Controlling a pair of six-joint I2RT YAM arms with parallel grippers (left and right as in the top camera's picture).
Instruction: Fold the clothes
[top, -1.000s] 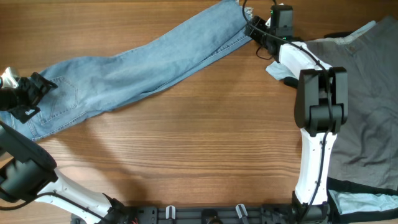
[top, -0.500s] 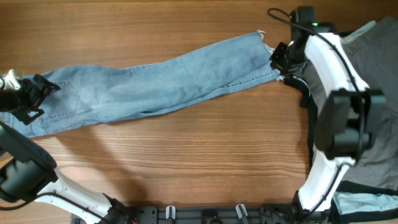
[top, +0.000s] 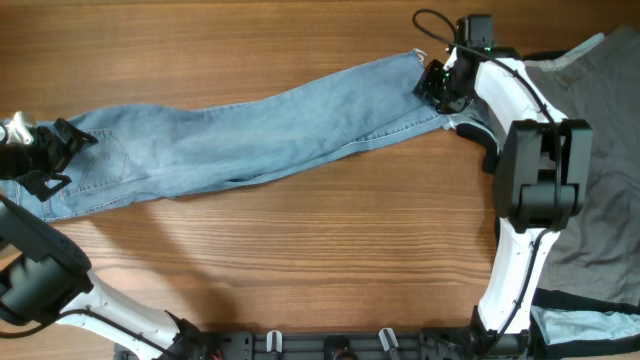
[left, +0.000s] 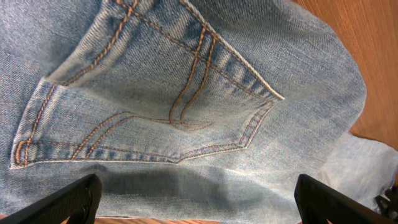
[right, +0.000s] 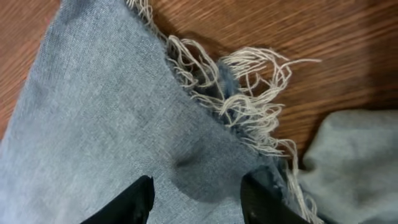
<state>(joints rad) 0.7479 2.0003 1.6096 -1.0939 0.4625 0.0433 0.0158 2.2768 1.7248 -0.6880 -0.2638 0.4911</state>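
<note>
The long light-blue jeans (top: 250, 130) lie stretched out flat from the left edge to the upper right. My left gripper (top: 45, 155) is at the waist end. In the left wrist view it (left: 199, 202) is open wide over the denim just below a back pocket (left: 155, 106). My right gripper (top: 435, 85) is at the frayed hem (right: 242, 93). In the right wrist view its fingers (right: 199, 199) are apart with the denim lying between them, slightly puckered. A large grey garment (top: 590, 150) lies at the right.
Pale-blue cloth (top: 575, 325) shows at the bottom right corner, and a pale cloth edge (right: 354, 162) lies just beside the hem. Bare wooden table (top: 300, 260) spans the front. The right arm's cable (top: 430, 20) loops above the hem.
My right gripper pulled the hem end down and to the right, straightening the leg, then shifted slightly left over the hem while the jeans stayed still. The left gripper has not moved.
</note>
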